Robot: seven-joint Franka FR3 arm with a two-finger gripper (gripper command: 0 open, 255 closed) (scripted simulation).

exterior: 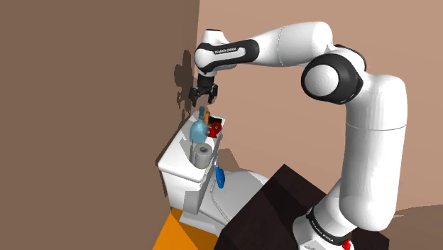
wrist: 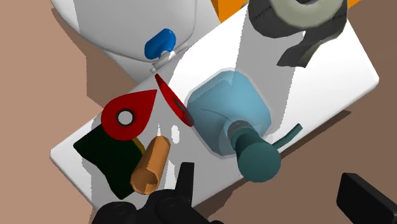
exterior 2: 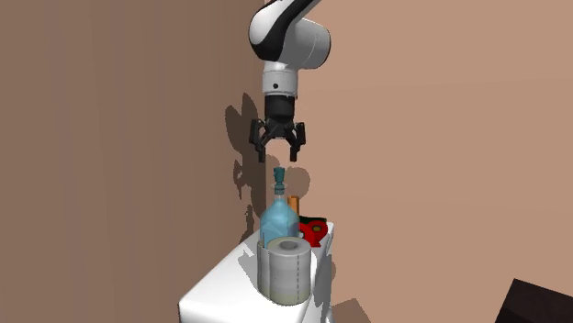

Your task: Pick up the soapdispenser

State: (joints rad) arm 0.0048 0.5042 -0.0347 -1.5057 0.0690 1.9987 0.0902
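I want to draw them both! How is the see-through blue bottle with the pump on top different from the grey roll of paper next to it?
The see-through blue pump bottle is taller than the grey paper roll. The bottle narrows to a teal pump head; the roll is a plain cylinder with a hole through its middle. Both stand upright on the white tank top.

The one white tank (wrist: pixel 331 70) is carrying one blue soap dispenser (wrist: pixel 226 111), one grey paper roll (exterior 2: pixel 286 266), one orange tube (wrist: pixel 150 164) and two red pieces (wrist: pixel 130 114), and one blue handle (wrist: pixel 159 42) is sticking out from its front.
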